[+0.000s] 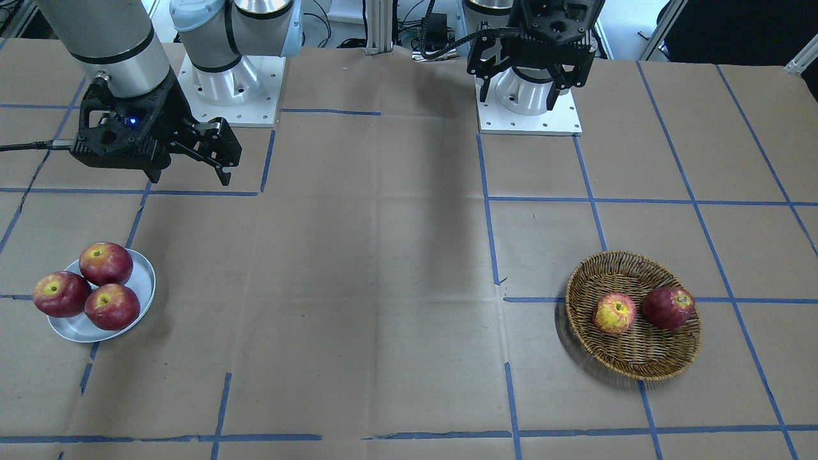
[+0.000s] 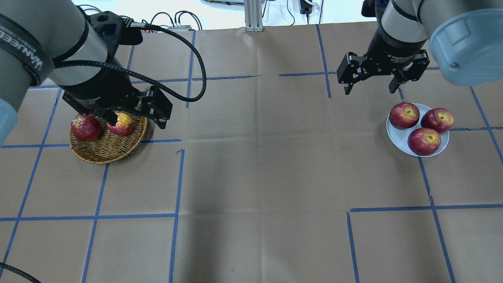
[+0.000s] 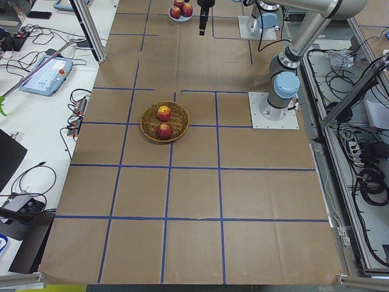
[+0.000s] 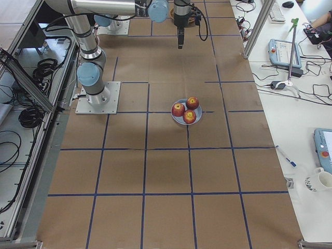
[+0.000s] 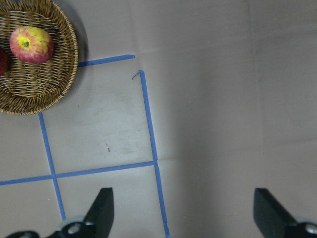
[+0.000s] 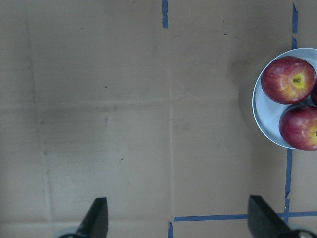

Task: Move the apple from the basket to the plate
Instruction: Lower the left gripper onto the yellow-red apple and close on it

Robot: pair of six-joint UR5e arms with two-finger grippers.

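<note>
Brown paper covers the desk (image 1: 383, 358), ruled into big squares by blue tape lines (image 1: 268, 437). The strip nearest me is creased paper crossed by tape lines.

Further in, the two dishes sit towards opposite ends. The wicker basket (image 1: 639, 367) lies on the robot's left side, across a tape line. The apple (image 1: 614, 313), yellow streaked with red, rests inside it just beside a dark red apple (image 1: 668, 307). Well apart, on the robot's right side, the pale plate (image 1: 143, 281) carries three dark red apples (image 1: 112, 306) packed close together. A wide run of flat paper lies between basket and plate.

Beyond them both grippers hang above the desk. The left gripper (image 1: 527, 92) has its fingers spread wide around nothing and sits away from the basket. The right gripper (image 2: 369, 90) is likewise spread and holds nothing, on the robot's side of the plate.

Behind stand the arms' white base plates (image 1: 255, 105), an aluminium post (image 1: 378, 25) and loose cables (image 1: 427, 32).
</note>
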